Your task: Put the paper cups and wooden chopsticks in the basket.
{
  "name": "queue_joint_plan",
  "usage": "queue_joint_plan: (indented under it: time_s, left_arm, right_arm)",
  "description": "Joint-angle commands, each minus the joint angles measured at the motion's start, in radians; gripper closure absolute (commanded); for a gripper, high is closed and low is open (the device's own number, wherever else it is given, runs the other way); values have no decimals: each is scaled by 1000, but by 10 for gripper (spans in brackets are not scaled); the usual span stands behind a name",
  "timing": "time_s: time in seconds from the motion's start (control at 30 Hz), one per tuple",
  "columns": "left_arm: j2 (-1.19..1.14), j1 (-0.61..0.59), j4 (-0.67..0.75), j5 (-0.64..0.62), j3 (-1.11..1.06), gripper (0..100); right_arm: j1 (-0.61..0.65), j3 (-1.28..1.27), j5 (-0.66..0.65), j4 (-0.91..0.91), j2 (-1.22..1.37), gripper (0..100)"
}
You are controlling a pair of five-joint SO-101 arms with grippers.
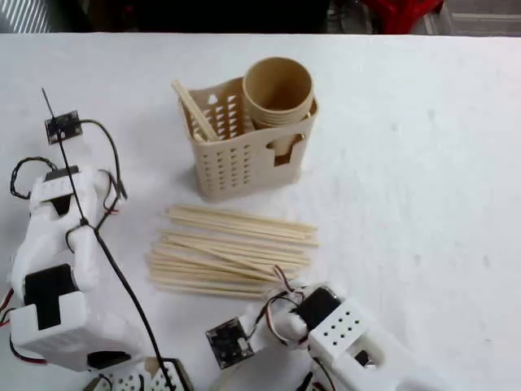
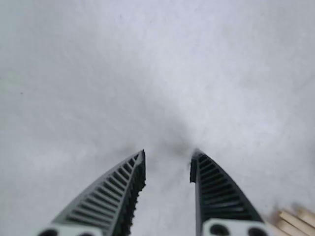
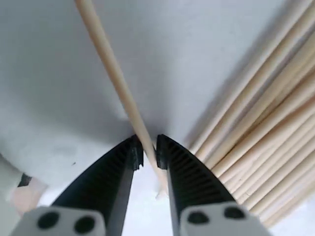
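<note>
A beige slotted basket stands at the back middle of the white table. Stacked paper cups sit in one compartment and a wooden chopstick leans in the other. A pile of chopsticks lies in front of the basket. My right gripper is shut on a single chopstick beside the pile. My right arm sits at the pile's near edge. Over bare table, my left gripper is open with nothing between its fingers, and a few chopstick ends lie beside it.
My left arm with its cables rests at the table's left side. A small circuit board hangs by the right arm. The table edge and dark room run along the back.
</note>
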State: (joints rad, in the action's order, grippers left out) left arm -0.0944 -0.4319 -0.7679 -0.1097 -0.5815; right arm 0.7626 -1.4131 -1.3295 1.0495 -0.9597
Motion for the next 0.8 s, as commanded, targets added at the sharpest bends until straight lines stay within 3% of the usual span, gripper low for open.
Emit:
queue_joint_plan:
  time_s: [0.0,0.4,0.5,0.6,0.77]
  left_arm:
    - [2,10,18,-8,11,832]
    - [2,10,18,-8,11,832]
    - [2,10,18,-8,11,832]
    - [2,10,18,-8,11,832]
    - [2,8,18,-8,11,832]
  right_arm:
    - [-65,51,29,-13,-15,981]
    - [-398,348,94,-7,-5,981]
    - [-407,370,219,-8,-5,981]
    - [-403,425,428,-8,-13,981]
    - [-334,651,692,-4,-7,982]
